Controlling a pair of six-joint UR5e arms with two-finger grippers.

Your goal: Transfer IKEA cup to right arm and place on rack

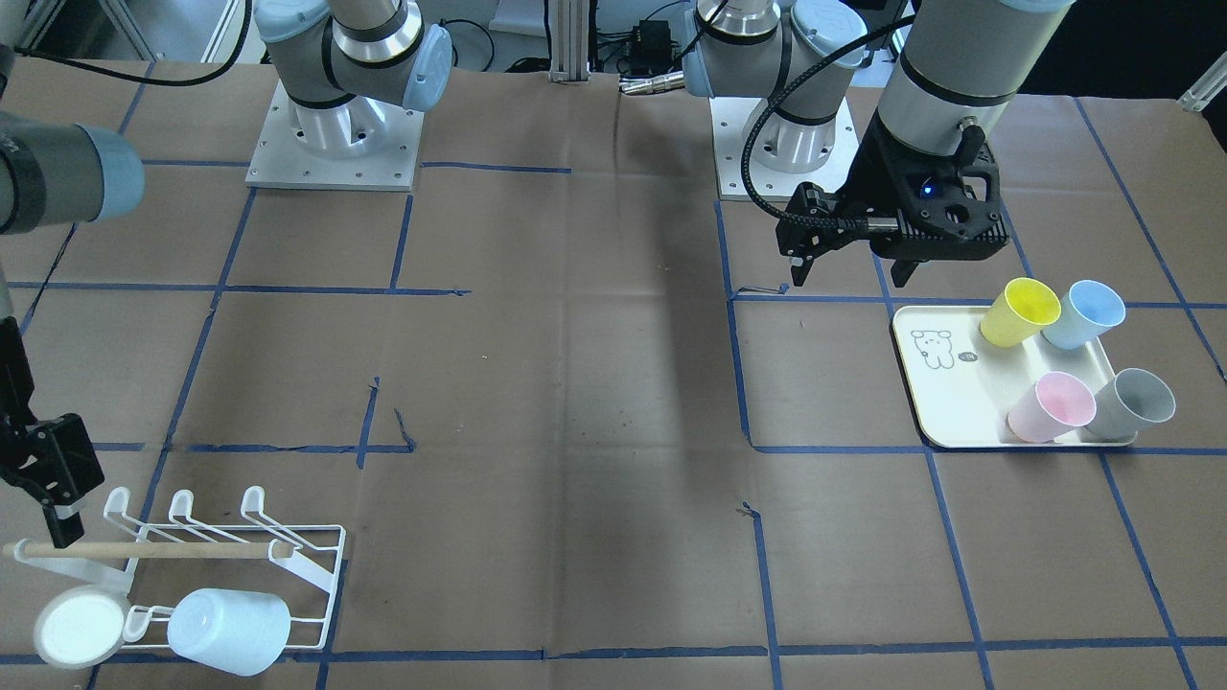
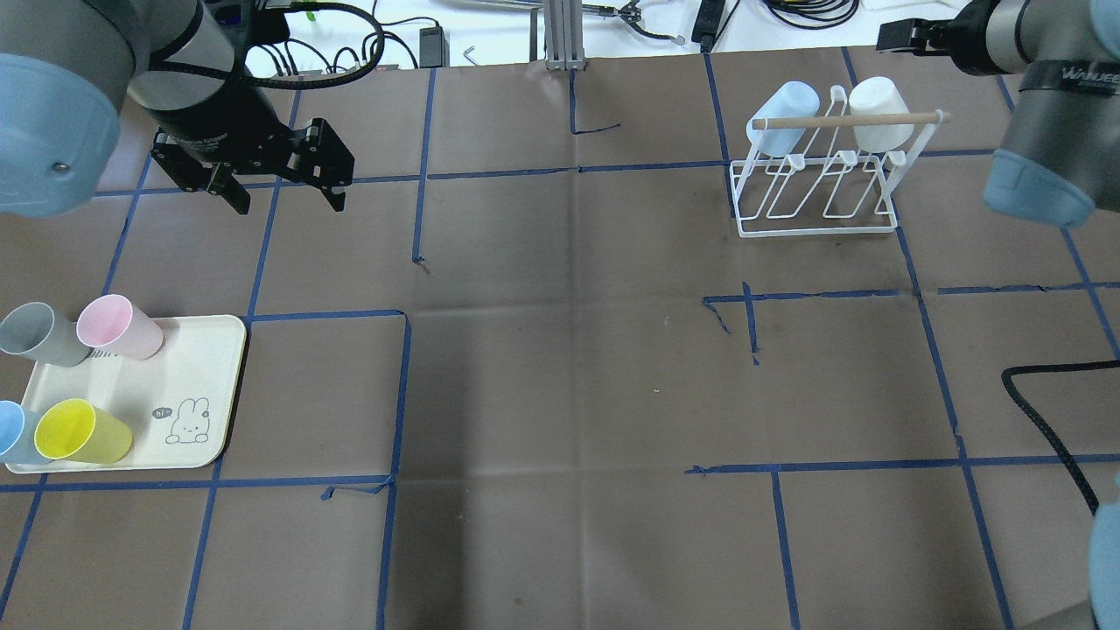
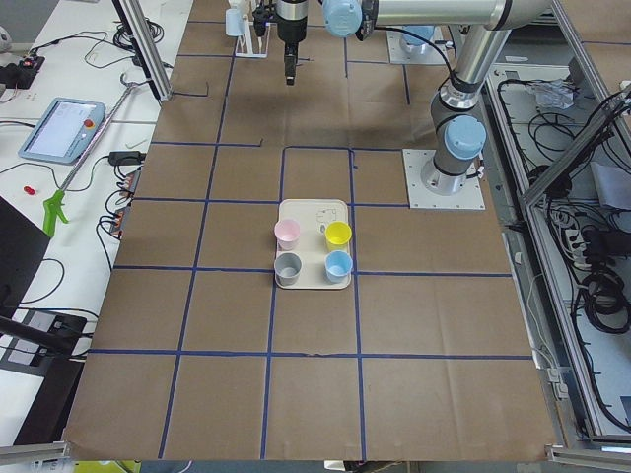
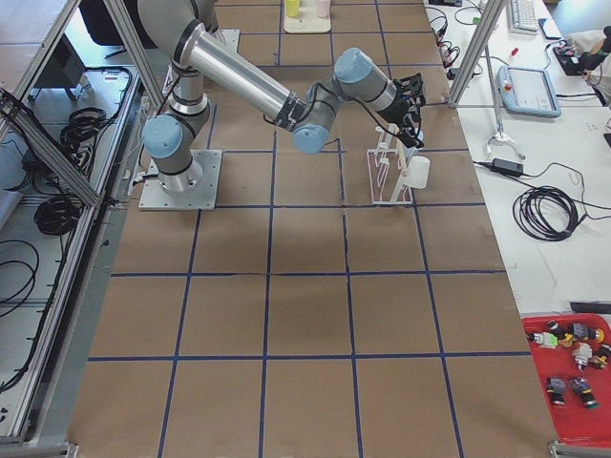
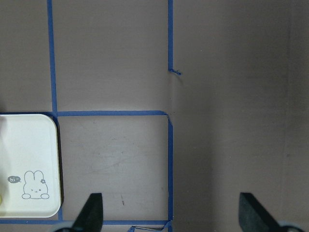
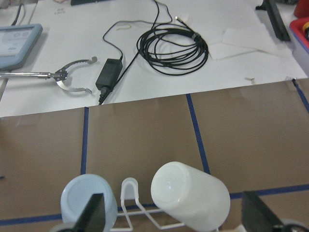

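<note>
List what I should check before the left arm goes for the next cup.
1. The left gripper open and empty: ok.
2. All four tray cups upright on the tray: ok.
3. The right gripper open, fingers off the white cup: ok.
4. The rack has free prongs: ok, it holds only two cups.
5. The right gripper back from the rack for the handover: not ok, it hovers at the rack.

wire rack (image 2: 818, 231) (matt wooden handle (image 2: 849, 120))
</note>
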